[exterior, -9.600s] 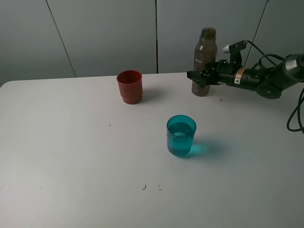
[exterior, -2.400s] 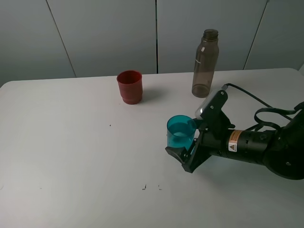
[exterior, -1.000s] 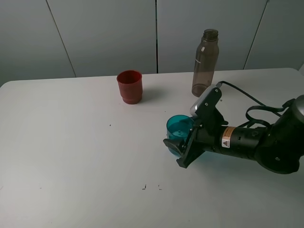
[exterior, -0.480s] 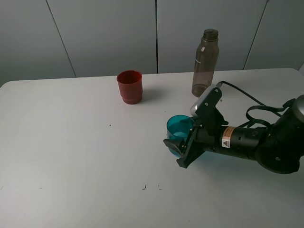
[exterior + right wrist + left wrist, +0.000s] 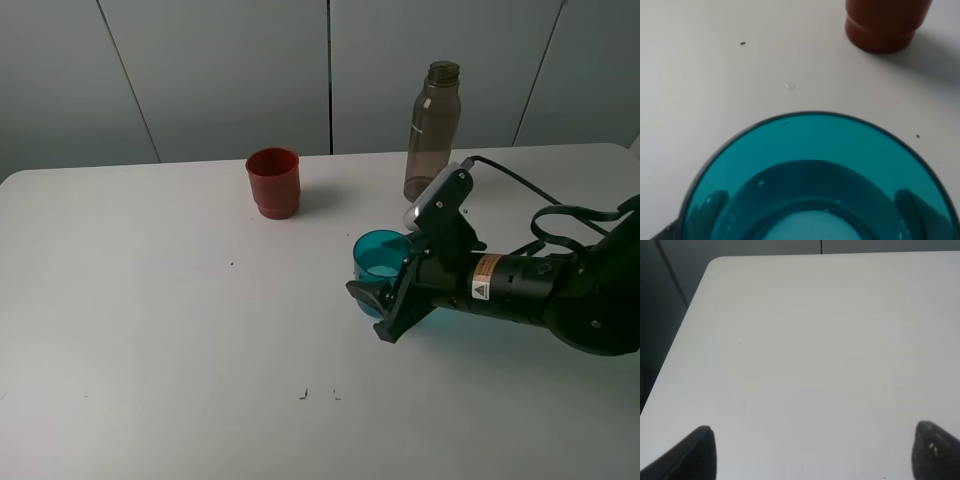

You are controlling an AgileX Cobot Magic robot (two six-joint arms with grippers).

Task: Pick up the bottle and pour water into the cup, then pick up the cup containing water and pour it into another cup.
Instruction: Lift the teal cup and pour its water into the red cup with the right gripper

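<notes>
Pinching the teal cup [image 5: 384, 258] between our right fingers [image 5: 368, 294], arm lying low across the worktop [image 5: 150, 330]; left fingers [image 5: 696, 455] spread.

Your high cam looked down across the table [image 5: 150, 330] from its front edge, most of the top in view. L wrist cam faced a bare corner, fairly near. R wrist cam sat v. close over the teal cup [image 5: 815, 165], red cup [image 5: 887, 25] beyond; the high view shared both.

Right arm [image 5: 530, 295]: black cylindrical casing, orange-and-white label [image 5: 484, 290] with warning triangle, black cable [image 5: 500, 165] trailing behind. Wrist housing [image 5: 425, 203] pale, possibly silver. Left fingertips [image 5: 695, 455] dark, rounded.
</notes>
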